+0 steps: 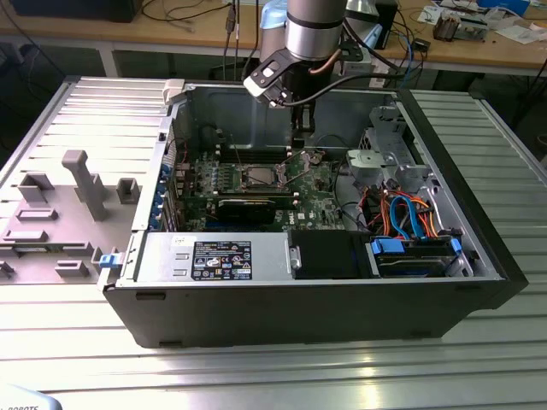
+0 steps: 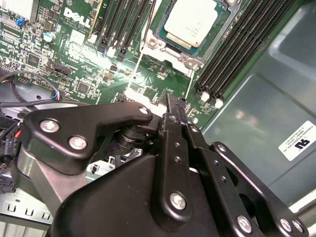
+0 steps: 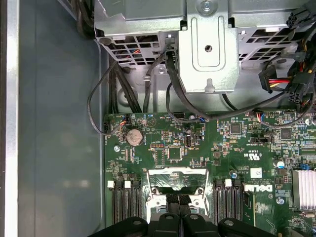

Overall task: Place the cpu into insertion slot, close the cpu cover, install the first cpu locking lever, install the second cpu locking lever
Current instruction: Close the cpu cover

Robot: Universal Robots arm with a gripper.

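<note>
One gripper (image 2: 169,101), closed and empty, beside seated cpu (image 2: 191,20), memory slots (image 2: 242,43) flanking

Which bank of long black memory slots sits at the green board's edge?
The bank bordering the grey case floor; the other bank sits toward the finned silver heatsink.

Silvery-grey square cpu (image 2: 190,22): clipped by your second wrist view's edge. Silver-rimmed square insertion slot (image 3: 177,183): partly behind your black gripper (image 3: 180,210), first wrist view.
</note>
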